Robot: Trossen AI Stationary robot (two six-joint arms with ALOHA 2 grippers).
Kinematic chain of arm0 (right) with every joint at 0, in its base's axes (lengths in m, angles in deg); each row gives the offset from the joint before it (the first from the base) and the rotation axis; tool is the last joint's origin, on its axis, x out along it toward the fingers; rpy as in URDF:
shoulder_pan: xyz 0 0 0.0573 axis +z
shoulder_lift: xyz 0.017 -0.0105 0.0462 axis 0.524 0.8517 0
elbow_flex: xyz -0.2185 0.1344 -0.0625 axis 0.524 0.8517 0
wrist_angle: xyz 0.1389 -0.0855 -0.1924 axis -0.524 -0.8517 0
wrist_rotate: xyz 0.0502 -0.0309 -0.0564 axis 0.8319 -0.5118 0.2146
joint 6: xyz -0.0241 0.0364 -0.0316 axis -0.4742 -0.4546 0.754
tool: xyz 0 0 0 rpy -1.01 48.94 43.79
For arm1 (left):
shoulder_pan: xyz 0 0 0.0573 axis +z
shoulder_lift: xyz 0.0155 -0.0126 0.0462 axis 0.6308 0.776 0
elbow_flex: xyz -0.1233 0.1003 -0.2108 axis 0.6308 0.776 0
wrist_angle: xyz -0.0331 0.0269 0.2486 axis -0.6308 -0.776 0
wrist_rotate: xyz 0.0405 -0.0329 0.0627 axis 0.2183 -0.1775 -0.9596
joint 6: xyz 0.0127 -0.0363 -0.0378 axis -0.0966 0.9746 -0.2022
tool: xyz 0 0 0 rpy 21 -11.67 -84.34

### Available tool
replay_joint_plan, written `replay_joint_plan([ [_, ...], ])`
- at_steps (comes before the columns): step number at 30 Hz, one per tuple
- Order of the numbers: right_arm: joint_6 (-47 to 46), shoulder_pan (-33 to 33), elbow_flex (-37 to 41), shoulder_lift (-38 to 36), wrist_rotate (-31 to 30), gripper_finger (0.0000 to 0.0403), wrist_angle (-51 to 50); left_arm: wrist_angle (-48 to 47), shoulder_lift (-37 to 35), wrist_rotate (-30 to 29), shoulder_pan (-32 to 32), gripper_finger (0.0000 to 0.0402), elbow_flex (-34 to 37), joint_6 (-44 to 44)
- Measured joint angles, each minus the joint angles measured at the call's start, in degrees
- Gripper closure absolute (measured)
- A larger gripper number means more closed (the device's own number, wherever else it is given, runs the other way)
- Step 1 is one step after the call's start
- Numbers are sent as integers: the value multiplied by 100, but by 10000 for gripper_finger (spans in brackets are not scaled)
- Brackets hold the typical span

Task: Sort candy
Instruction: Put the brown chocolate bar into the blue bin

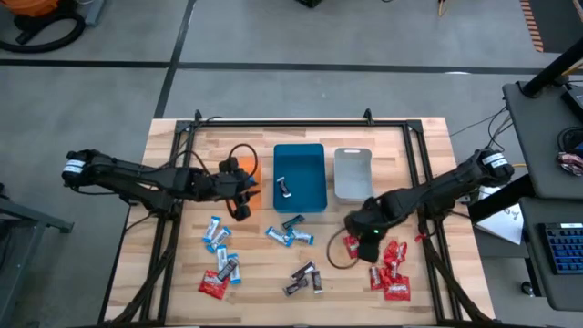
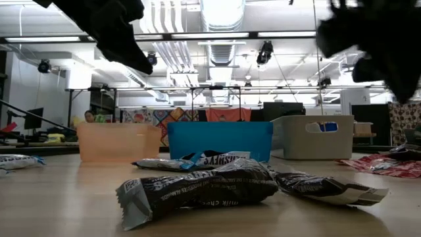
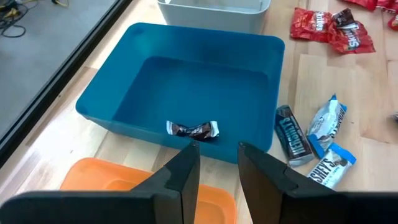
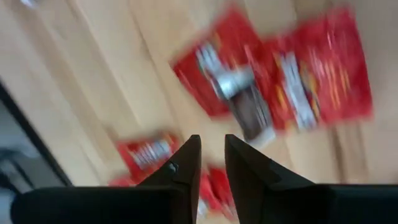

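Note:
Small wrapped candies lie flat on the wooden table: red ones [image 1: 392, 269] near the right, blue-and-white ones [image 1: 219, 239] [image 1: 290, 233] and dark ones [image 1: 305, 278] toward the near edge. One dark candy [image 3: 193, 130] lies on the floor of the teal tray [image 1: 314, 178]. My left gripper [image 3: 217, 165] is open and empty over the orange tray [image 3: 112, 180], beside the teal tray's left wall. My right gripper [image 4: 211, 146] hovers over the red candies [image 4: 280, 81] with a narrow gap between its fingers and nothing in it.
The orange tray [image 1: 255, 169], teal tray and grey tray [image 1: 352, 173] stand in a row at mid-table. A black frame [image 1: 301, 122] runs along the far side and down both sides. A dark candy [image 2: 197, 187] lies close to the low camera. Bare wood lies between the candy clusters.

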Motion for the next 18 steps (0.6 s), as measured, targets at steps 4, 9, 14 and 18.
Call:
replay_joint_plan([
  [4, 173, 311, 4, -2, -247, 341, -700, 0, 0, -6, 0, 311, 1, 10],
  [9, 25, 522, 33, 2, -355, 312, -729, 0, 0, -7, 0, 311, 3, 50],
  [14, -153, 519, 50, 31, -860, 264, -721, 0, 0, -7, -2, 311, 5, 58],
  [18, 171, 525, 135, 151, -1122, 238, -670, 1, 0, -7, -2, 311, 5, 58],
])
